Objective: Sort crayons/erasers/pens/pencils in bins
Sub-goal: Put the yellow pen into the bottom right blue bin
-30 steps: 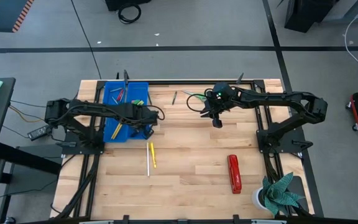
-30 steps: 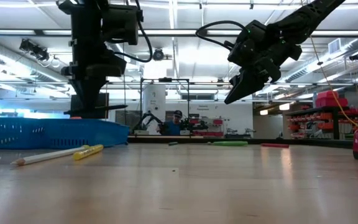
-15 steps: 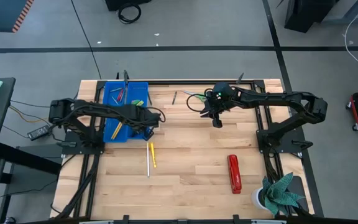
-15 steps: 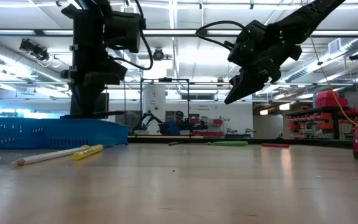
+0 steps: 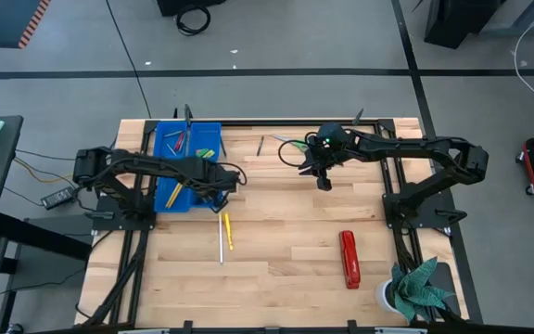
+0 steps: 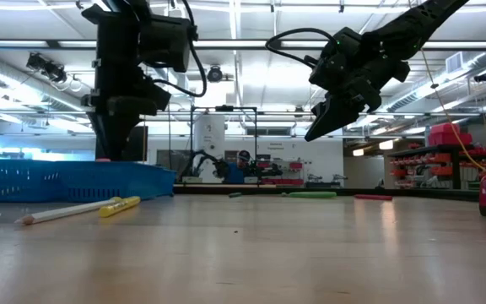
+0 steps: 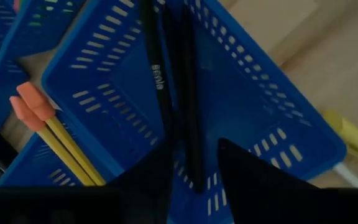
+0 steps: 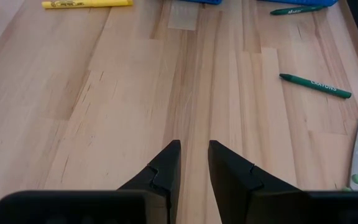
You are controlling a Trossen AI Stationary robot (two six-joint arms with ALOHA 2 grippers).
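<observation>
The left gripper [image 7: 194,171] is spreading its fingers over a blue bin [image 7: 278,118], leaving the black pens [image 7: 185,93] lying inside, so that drop looks finished. The right gripper [image 8: 194,165] is hanging mid-table, fingers parted and empty, above bare wood near a green crayon [image 8: 316,86].

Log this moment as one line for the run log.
left hand: open over bin, black pens lying inside | right hand: open, empty, above bare table | green crayon: unsorted on table
</observation>
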